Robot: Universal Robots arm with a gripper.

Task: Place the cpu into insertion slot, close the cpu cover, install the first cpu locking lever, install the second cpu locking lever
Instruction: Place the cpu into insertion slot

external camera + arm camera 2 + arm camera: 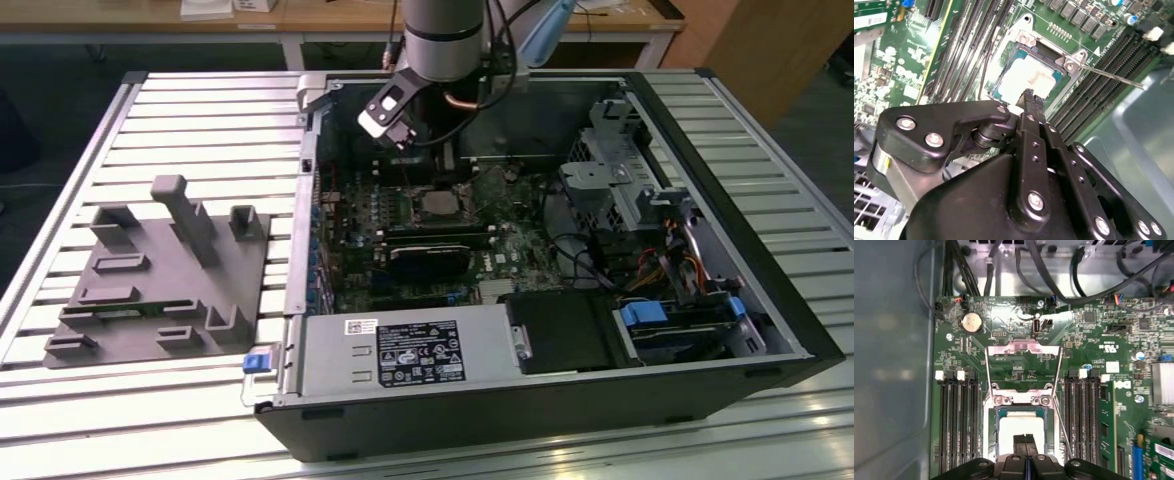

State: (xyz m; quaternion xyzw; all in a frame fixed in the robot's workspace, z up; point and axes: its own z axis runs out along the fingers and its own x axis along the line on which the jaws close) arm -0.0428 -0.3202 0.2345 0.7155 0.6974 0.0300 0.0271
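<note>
In the first wrist view the cpu (1021, 425) lies flat inside the insertion slot (989, 435). The cpu cover (1024, 345) is swung open and stands raised at a slant just beyond the slot. The gripper (1025, 441) hangs over the chip's near edge, its fingertips pressed together on nothing. In the second wrist view those tips sit at or just above the chip, though contact cannot be told, and a thin locking lever (1114, 76) juts out free beside the slot. In the exterior view the arm (447, 30) reaches into the computer case (787, 330) over the slot. Placing looks done and closing the cover is the step in hand, which would call for hooking the frame's far bar and swinging it down over the chip.
</note>
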